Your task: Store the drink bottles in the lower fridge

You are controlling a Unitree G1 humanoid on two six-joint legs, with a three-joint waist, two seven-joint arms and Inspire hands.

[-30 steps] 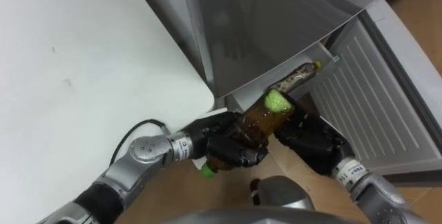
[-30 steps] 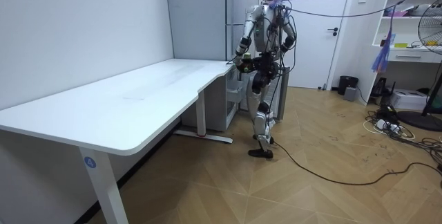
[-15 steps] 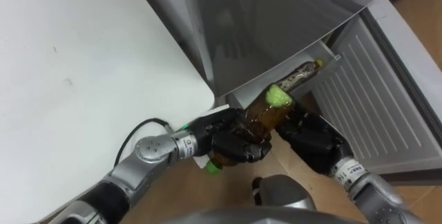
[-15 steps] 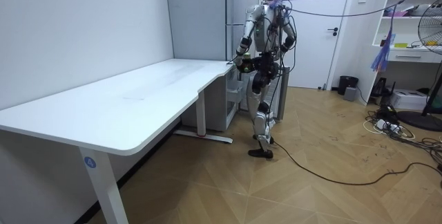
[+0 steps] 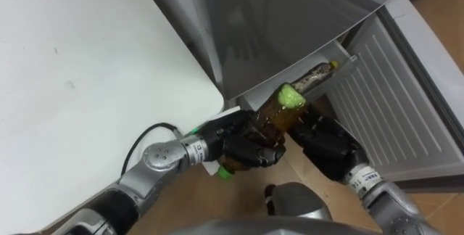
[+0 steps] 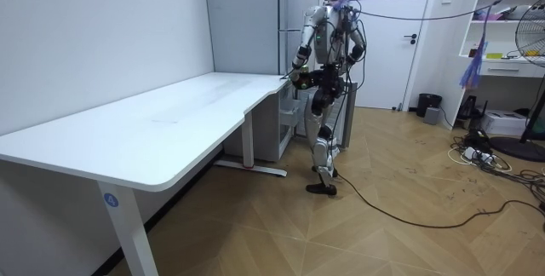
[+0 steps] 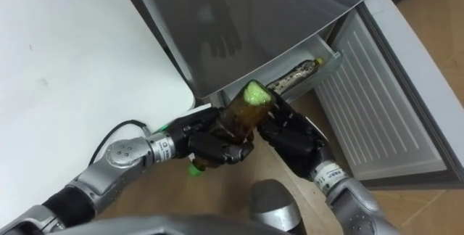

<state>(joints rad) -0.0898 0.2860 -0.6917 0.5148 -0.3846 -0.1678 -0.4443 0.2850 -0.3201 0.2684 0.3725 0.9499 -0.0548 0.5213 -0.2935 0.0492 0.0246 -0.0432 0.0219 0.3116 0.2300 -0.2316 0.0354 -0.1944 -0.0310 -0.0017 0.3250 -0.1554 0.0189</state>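
Bright, even room light; soft shadows; the glossy fridge front point(image 5: 290, 32) carries dim reflections

No legible text, number or sign was recorded. A round blue sticker point(image 6: 109, 198) on the leg of the counter point(image 6: 128, 140) bore a mark too small to read.

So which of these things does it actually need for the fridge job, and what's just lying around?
Part of the job:
- brown bottle, the left hand fingers curled round it
- right hand beside it
- second bottle on the fridge shelf
- lower fridge, open

Just lying about:
- desk
- fan
- bin
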